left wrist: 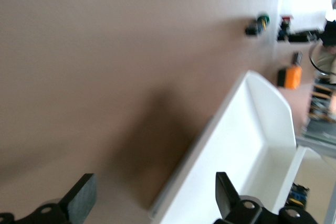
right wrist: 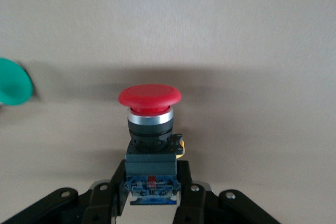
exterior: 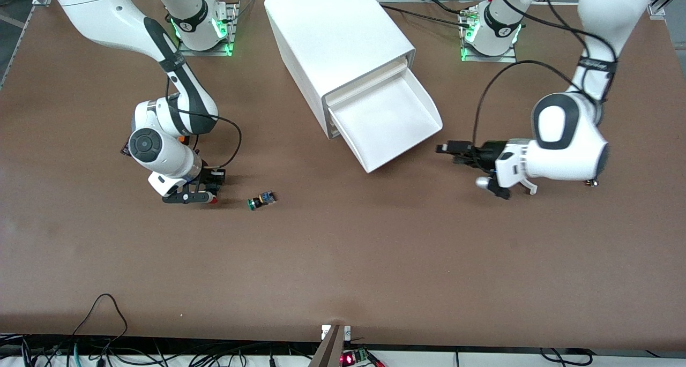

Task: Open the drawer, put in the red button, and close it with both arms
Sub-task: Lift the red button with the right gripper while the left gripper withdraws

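One red button (right wrist: 149,97), small, stiff and light I'd guess, is held just above the bench near the right arm's end, right gripper (exterior: 208,193) jaws closed on its boxy black body, the smart spot versus that slick cap. Left gripper (exterior: 446,149) hangs open beside the pulled-out drawer (exterior: 387,120).

Green-capped button (right wrist: 13,81) cut by edge.
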You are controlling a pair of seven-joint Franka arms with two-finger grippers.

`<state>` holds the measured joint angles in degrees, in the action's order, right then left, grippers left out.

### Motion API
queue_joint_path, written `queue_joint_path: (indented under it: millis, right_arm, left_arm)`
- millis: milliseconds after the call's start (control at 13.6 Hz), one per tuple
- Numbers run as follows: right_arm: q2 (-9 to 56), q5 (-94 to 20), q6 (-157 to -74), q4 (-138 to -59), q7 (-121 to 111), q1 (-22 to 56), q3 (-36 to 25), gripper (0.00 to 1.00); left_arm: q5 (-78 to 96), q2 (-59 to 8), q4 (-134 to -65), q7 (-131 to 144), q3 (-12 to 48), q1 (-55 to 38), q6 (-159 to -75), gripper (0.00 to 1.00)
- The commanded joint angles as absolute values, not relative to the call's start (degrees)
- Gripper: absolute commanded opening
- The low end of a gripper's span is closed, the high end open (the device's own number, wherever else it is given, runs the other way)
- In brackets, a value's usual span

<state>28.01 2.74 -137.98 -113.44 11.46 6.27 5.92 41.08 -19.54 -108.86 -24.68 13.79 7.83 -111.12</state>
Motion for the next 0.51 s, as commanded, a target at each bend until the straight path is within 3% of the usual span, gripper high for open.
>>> queue_joint_path:
  millis: [0, 220, 440]
  right_arm:
    - [27.8, 2.6, -130.8, -107.0, 10.6, 6.0, 6.2, 0.31]
    - [26.9, 2.7, -124.8, -101.2, 8.4, 6.0, 6.2, 0.31]
    - [26.0, 2.4, -120.1, -94.2, 3.4, 6.0, 7.5, 0.31]
  left_arm:
    - [38.5, -14.1, -109.2, -24.2, 12.1, 11.5, -111.5, 1.00]
    - [29.5, -8.5, -104.7, -23.9, 8.8, 11.9, -108.9, 1.00]
    - [17.1, -5.3, -95.3, -18.8, 8.7, 11.5, -97.9, 1.00]
